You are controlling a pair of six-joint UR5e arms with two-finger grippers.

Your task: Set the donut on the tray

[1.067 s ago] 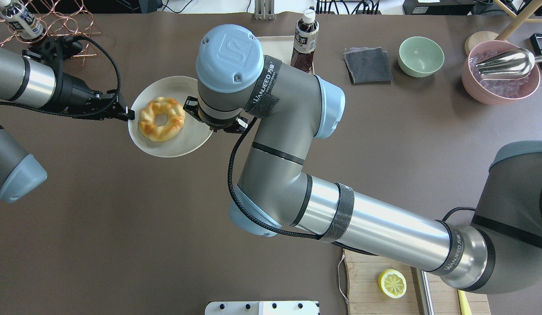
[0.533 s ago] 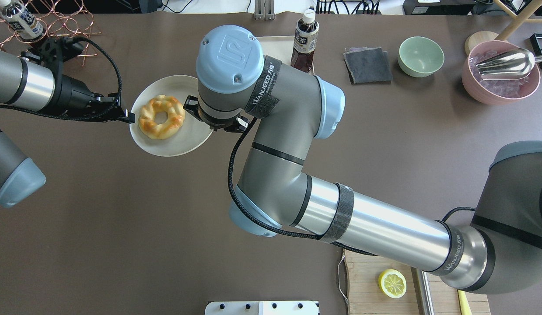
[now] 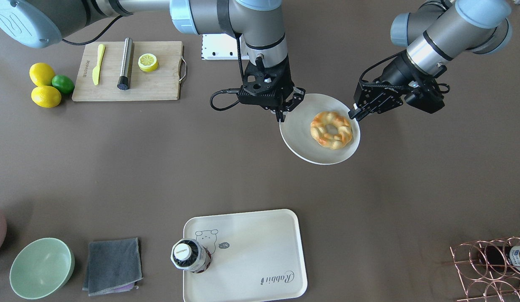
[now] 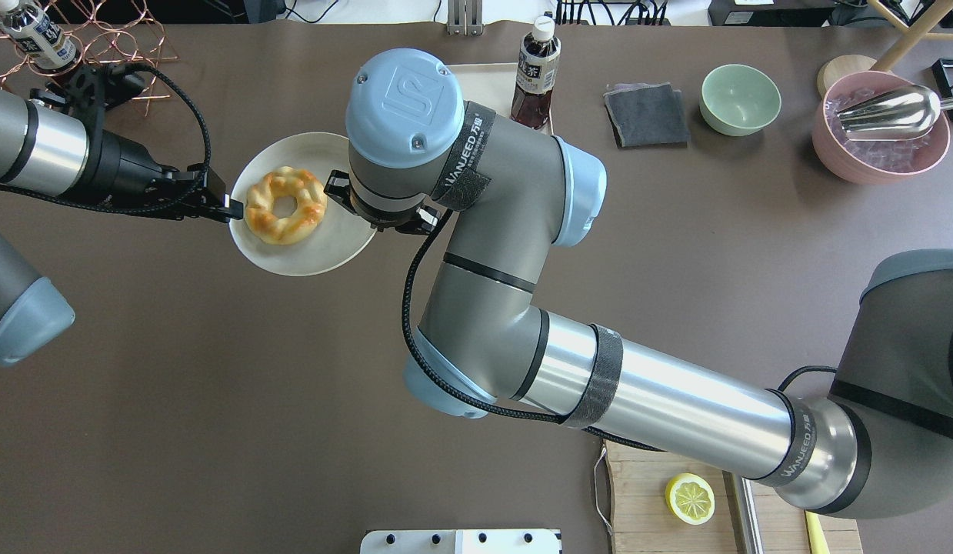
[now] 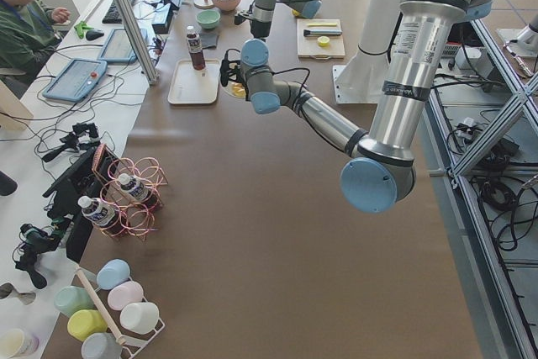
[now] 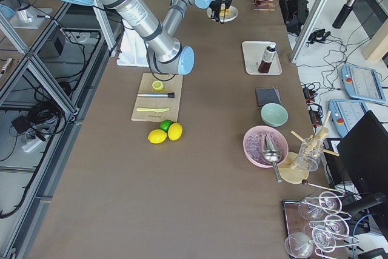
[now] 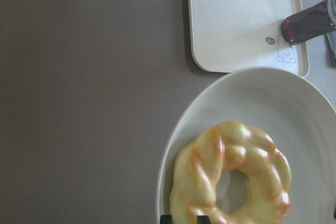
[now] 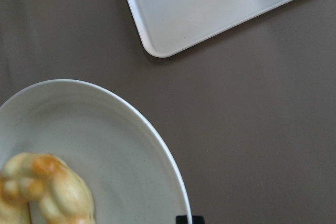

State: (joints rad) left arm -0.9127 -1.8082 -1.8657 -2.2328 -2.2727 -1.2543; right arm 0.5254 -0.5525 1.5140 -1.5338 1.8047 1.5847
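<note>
On round plate, donut flat, hole upward

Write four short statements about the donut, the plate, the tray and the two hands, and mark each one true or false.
1. The donut lies on the round plate. True.
2. Nothing stands on the tray. False: a dark bottle stands upright on it, beside the bear drawing.
3. The left hand and the right hand are at opposite sides of the plate's rim. True.
4. The lemon half lies on the plate next to the donut. False: it lies on the wooden cutting board, well away from the plate.
</note>
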